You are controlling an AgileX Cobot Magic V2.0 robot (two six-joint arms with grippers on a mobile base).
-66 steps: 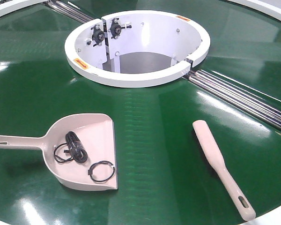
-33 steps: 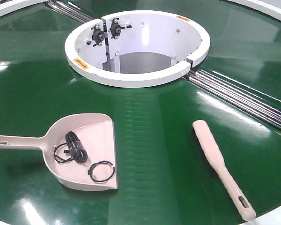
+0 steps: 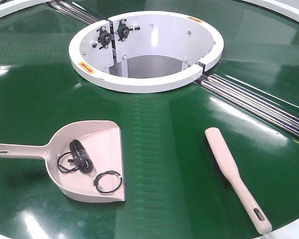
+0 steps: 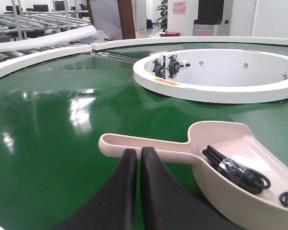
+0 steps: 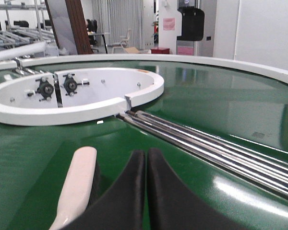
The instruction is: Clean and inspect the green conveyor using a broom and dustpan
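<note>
The green conveyor (image 3: 159,149) fills the front view. The dustpan (image 3: 89,159) lies on it at the left, handle pointing left, with a coiled black cable (image 3: 78,158) and a black ring (image 3: 108,181) inside. The broom (image 3: 233,174) lies at the right, handle toward the near edge. Neither gripper shows in the front view. My left gripper (image 4: 138,152) is shut and empty, just in front of the dustpan's handle (image 4: 144,146). My right gripper (image 5: 146,153) is shut and empty, just right of the broom's head (image 5: 79,184).
The white ring (image 3: 144,79) round the central opening stands at the back, with black bearing mounts (image 3: 112,32) inside. Silver rollers (image 3: 259,107) run from the ring to the right edge. The conveyor's white outer rim (image 5: 230,62) curves round the far side.
</note>
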